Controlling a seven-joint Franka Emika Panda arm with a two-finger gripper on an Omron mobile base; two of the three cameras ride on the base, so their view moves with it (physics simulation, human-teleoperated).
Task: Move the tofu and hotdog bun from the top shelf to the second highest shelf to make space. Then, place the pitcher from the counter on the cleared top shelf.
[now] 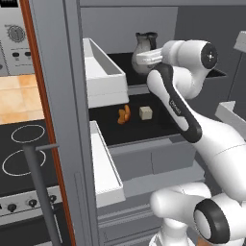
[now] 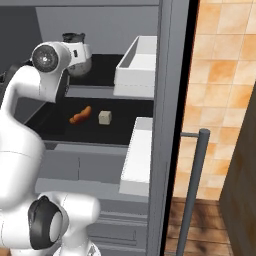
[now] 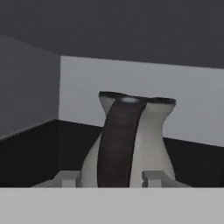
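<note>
Arm reaches forward and up, end effector fingers parted.

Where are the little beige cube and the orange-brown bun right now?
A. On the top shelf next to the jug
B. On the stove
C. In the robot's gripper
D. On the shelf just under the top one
D: the tofu and the hotdog bun lie side by side on the second highest shelf, while the pitcher stands on the top shelf above them.
</note>
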